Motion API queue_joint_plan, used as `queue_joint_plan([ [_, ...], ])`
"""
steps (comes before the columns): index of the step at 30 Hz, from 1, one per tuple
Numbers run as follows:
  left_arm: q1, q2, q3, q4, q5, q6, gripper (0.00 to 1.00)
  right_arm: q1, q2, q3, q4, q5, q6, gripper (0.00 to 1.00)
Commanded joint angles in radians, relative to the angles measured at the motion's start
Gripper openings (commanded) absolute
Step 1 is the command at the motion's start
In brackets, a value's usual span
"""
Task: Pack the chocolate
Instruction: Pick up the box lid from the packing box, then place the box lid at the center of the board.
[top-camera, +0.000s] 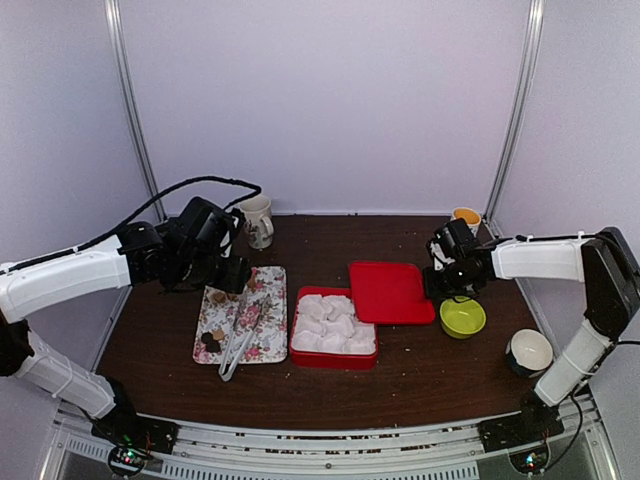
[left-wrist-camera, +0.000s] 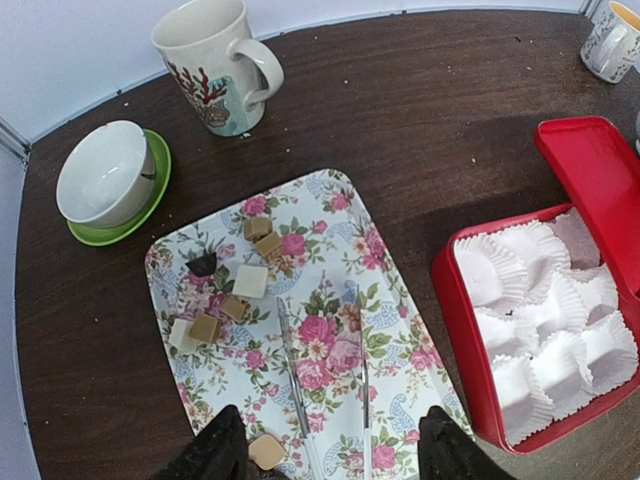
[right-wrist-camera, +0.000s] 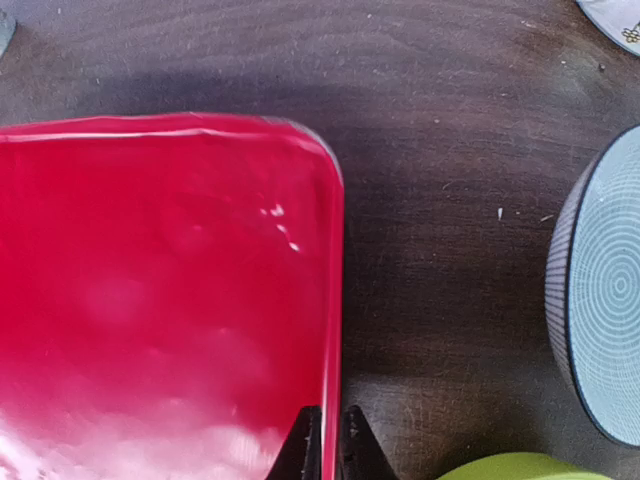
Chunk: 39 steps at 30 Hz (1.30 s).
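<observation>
Chocolate pieces (left-wrist-camera: 250, 281) on floral tray (left-wrist-camera: 330, 230), red lid (right-wrist-camera: 150, 300) aside
Left claw (left-wrist-camera: 335, 450) spread above the tray; right claw (right-wrist-camera: 328, 440) pinches the lid's rim.

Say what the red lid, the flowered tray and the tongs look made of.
The red lid: likely glossy plastic or painted tin, by its bright highlights. The flowered tray: smooth printed surface, perhaps melamine or plastic. The tongs: thin, silvery, reflective strips, probably metal.

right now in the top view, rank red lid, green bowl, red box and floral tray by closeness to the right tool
1. red lid, at the right tool tips
2. green bowl, just beside, nearer the arm bases
3. red box, centre
4. floral tray, far left
</observation>
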Motion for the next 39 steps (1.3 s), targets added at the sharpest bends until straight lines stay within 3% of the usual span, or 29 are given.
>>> queue_joint_plan([
  [1,0.009,0.02,0.02,0.045,0.022,0.003,0.61,-0.005,0.017,-0.004,0.022,0.021,-0.005,0.14],
  [4,0.009,0.025,0.026,0.039,0.017,0.005,0.61,-0.001,-0.011,-0.011,0.02,0.034,-0.021,0.27],
  [8,0.009,0.031,0.033,0.037,0.015,0.002,0.61,0.034,-0.059,-0.008,0.013,-0.003,-0.057,0.28],
  [13,0.009,0.036,0.04,0.042,0.018,0.002,0.61,0.129,-0.074,0.03,0.025,-0.086,-0.037,0.38],
  [28,0.009,0.033,0.035,0.037,0.017,0.003,0.61,0.27,0.083,0.159,0.048,-0.08,0.06,0.43],
  [39,0.009,0.057,0.054,-0.013,-0.037,-0.01,0.61,0.269,0.121,0.168,-0.024,-0.035,0.076,0.34],
])
